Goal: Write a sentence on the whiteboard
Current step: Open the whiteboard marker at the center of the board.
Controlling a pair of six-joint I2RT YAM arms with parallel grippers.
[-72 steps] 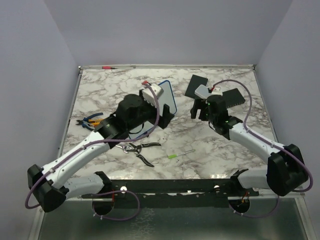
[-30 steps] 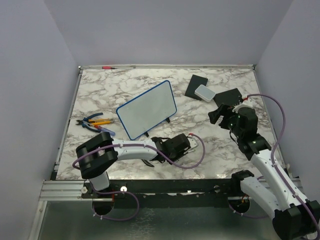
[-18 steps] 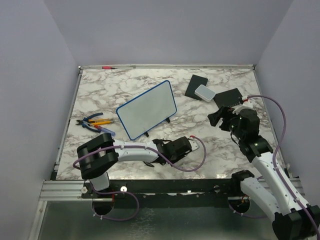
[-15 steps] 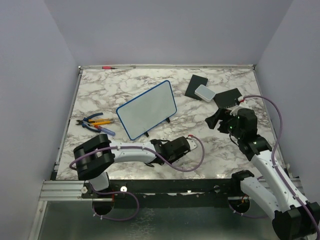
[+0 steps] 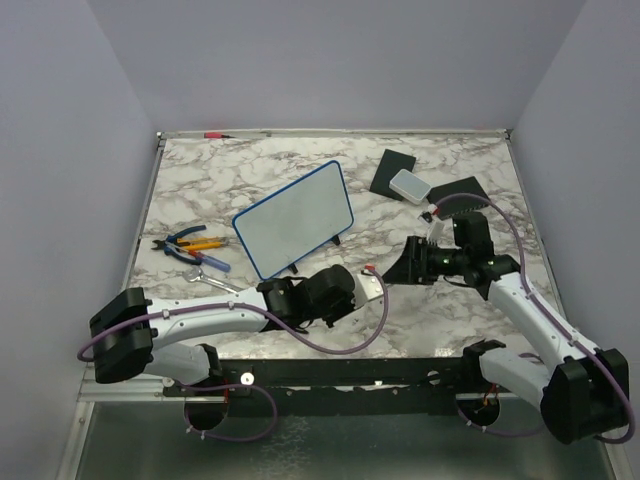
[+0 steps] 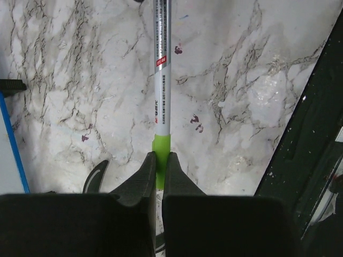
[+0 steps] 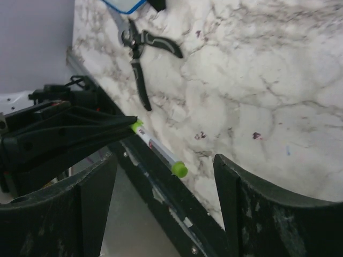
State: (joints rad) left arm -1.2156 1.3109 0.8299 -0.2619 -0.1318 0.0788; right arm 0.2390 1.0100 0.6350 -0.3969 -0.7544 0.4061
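Note:
The whiteboard (image 5: pixel 295 220), white with a blue frame, stands tilted on its stand at mid-table; its blue edge (image 6: pixel 13 142) shows in the left wrist view. Its face looks plain white, and the sentence is out of view. My left gripper (image 6: pixel 159 160) is shut on the green end of a white marker (image 6: pixel 161 69), holding it above the marble. The marker's green cap (image 7: pixel 179 169) points at my right gripper (image 7: pixel 165 163), whose jaws stand open on either side of the cap without touching it. Both grippers meet in front of the board (image 5: pixel 392 275).
Black-handled pliers (image 7: pixel 140 56) lie on the marble below the marker. Blue and orange pliers (image 5: pixel 190 243) lie left of the board. Two black pads (image 5: pixel 393 170) and a small white box (image 5: pixel 408 184) sit at the back right. The table's front rail (image 7: pixel 161 203) runs close under the marker.
My left gripper moved down and closed on the marker. My right gripper swung left and turned toward the marker's cap, its jaws narrowing slightly.

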